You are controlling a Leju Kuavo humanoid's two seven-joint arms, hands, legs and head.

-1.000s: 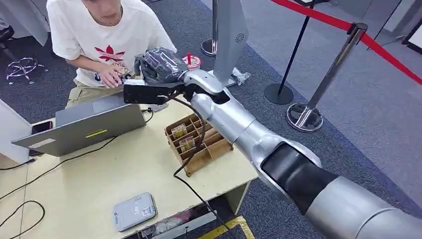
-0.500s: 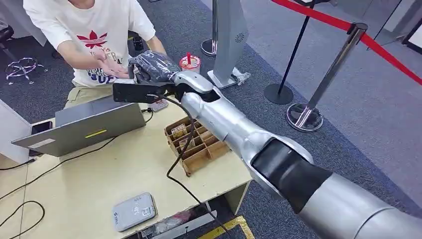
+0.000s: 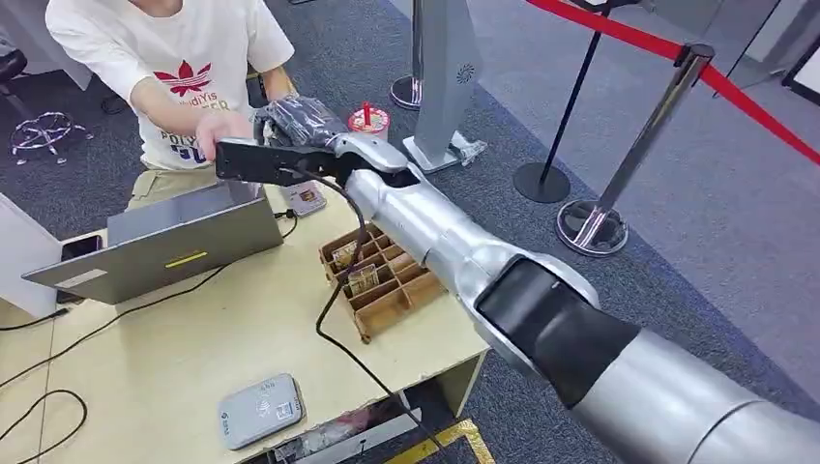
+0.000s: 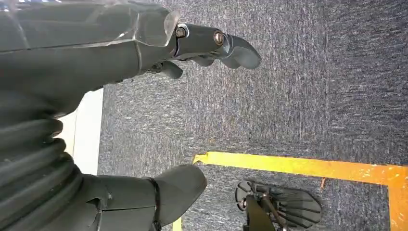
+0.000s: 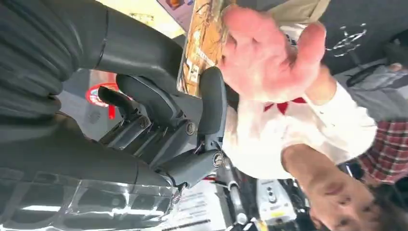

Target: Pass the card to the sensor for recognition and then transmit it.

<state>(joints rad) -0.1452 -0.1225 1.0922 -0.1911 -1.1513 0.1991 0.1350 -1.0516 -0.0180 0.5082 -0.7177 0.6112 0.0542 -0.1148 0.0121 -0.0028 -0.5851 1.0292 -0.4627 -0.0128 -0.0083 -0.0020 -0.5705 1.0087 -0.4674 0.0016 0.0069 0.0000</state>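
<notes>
The right hand (image 5: 159, 115) is reaching out past the far edge of the table (image 3: 193, 348), and in the right wrist view it is pinching the card (image 5: 202, 48) between the thick thumb and the darker fingers (image 5: 211, 101), with the card's printed face standing up out of the grip. A person's hand (image 5: 269, 57) is closing over the card's free end, palm spread and touching it, so the handover looks to be the step in hand; whether the person is already gripping firmly is not something I can tell. To do this well, the right hand should be holding steady and level, keeping the pinch until the person's fingers are clearly wrapping the card, then easing the thumb off gently rather than pulling the arm away. In the head view the person in the white T-shirt (image 3: 184, 58) is leaning in over the open laptop (image 3: 164, 242). Nearer the robot, the wooden divided tray (image 3: 382, 280) is sitting by the table's right edge with more cards standing in its compartments, and the grey card reader (image 3: 259, 410) is lying well apart on the near edge. The left hand (image 4: 144, 110) is hanging over the carpet, fingers apart and holding nothing
</notes>
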